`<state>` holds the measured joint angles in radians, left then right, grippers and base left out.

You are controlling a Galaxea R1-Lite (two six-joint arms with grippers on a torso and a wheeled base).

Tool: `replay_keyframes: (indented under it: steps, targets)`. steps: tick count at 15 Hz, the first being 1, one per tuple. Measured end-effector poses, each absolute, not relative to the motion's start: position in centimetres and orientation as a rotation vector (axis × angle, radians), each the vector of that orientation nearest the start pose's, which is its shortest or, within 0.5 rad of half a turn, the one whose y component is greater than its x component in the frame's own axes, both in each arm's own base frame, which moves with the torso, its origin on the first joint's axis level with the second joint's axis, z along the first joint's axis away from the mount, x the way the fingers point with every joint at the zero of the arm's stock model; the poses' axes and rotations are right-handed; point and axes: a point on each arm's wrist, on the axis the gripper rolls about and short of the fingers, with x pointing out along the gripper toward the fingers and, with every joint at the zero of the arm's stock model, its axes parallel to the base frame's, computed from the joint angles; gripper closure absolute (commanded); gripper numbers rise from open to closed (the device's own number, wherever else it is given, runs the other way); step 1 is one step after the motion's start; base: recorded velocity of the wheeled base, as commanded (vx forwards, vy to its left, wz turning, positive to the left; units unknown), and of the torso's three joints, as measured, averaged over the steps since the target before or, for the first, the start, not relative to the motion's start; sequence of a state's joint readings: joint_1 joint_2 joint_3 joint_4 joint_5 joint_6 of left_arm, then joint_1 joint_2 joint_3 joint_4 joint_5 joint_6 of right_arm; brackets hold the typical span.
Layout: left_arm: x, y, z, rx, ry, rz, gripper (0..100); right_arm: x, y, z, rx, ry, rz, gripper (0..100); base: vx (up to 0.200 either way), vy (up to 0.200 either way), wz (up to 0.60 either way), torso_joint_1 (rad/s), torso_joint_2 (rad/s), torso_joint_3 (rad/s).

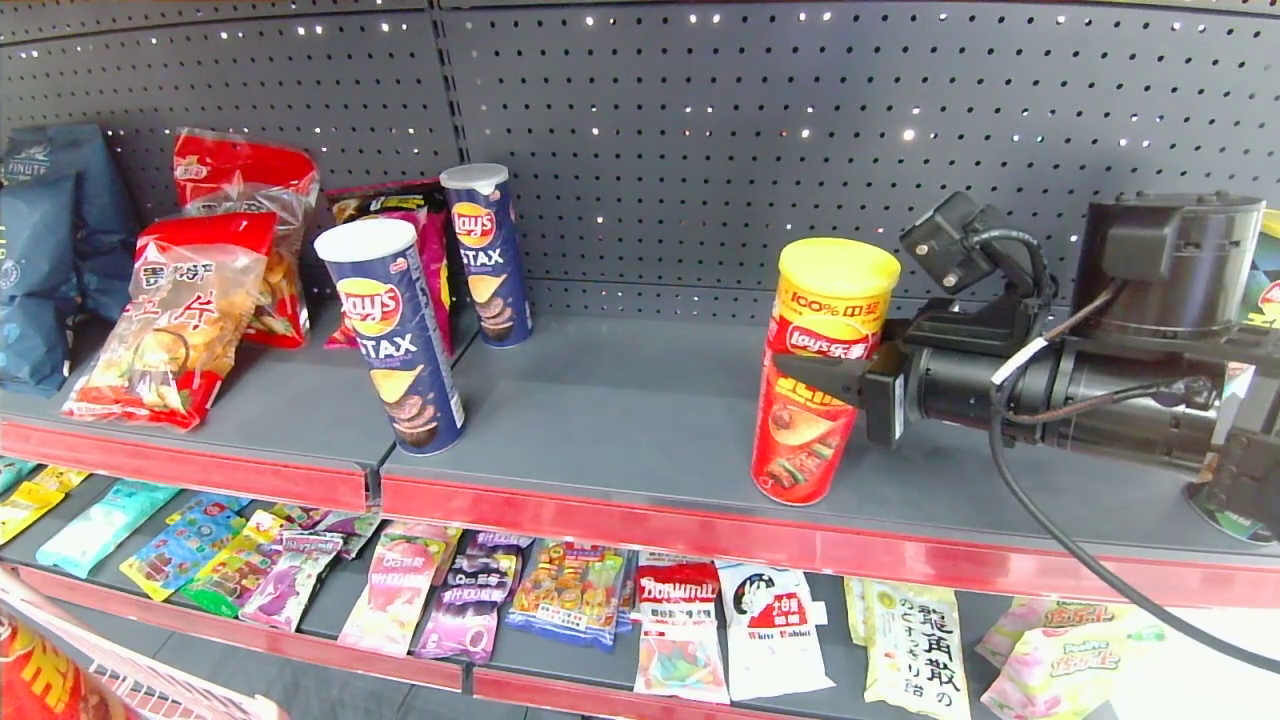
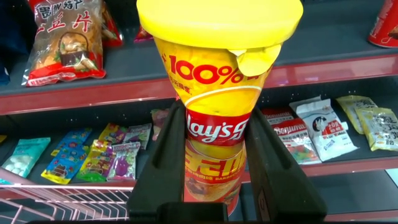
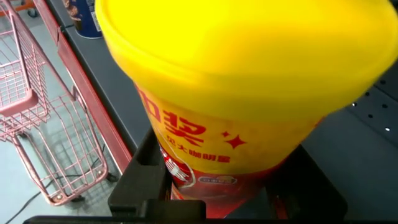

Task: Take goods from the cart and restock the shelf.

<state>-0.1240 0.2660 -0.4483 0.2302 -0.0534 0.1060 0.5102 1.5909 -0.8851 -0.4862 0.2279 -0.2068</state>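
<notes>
1. Along the upper shelf (image 1: pixel 640 400): grey deck, red front lip, pegboard back. Broad bare stretch between the nearer blue can (image 1: pixel 392 335) and the yellow-lidded can (image 1: pixel 822 370); snack bags (image 1: pixel 170 320) crowded at the left end.
2. Just beside that red lip in the right wrist view: pink wire cart (image 3: pixel 43 124) on the floor. Same pink wire close to the left arm's load in the left wrist view, with sweet packets (image 2: pixel 93 158) on the lower shelf behind.
3. Near the front lip, well apart from the blue can: yellow-lidded can, slightly tilted, base down at the deck, contact unclear.
4. Clamped on it at mid-height from the right: right gripper (image 1: pixel 815 378), spread no wider than the can.
5. Closed round a second yellow-lidded can (image 2: pixel 217 81), upright and held off from the shelving: left gripper (image 2: pixel 216 155), likewise at can's width.
</notes>
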Motion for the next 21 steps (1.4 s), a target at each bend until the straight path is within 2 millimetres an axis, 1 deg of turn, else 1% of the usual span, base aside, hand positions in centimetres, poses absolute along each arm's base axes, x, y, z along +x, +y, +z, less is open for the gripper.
replay_keyframes:
  steps: [5, 13, 14, 16, 21]
  targets:
    - [-2.92, 0.24, 17.99, 0.107, 0.037, -0.180, 100, 24.28, 14.24, 21.70, -0.230, 0.160, 0.759, 100, 0.000, 0.000, 0.00, 0.000, 0.00, 0.000]
    - [-2.91, 0.24, 17.97, 0.107, 0.037, -0.180, 100, 24.11, 14.21, 21.55, -0.234, 0.166, 0.755, 100, 0.000, 0.000, 0.00, 0.000, 0.00, 0.000]
    - [-2.91, 0.24, 17.97, 0.107, 0.037, -0.181, 100, 24.11, 14.21, 21.54, -0.234, 0.167, 0.755, 0, 0.000, 0.000, 0.00, 0.000, 0.00, 0.000]
    - [-2.91, 0.24, 17.97, 0.107, 0.037, -0.181, 100, 24.06, 14.21, 21.36, -0.235, 0.180, 0.758, 0, 0.000, 0.000, 0.00, 0.000, 0.00, 0.000]
    - [-2.92, 0.24, 17.98, 0.107, 0.037, -0.181, 100, 23.83, 14.05, 21.60, -0.231, 0.168, 0.753, 0, 0.000, 0.000, 0.00, 0.000, 0.00, 0.000]
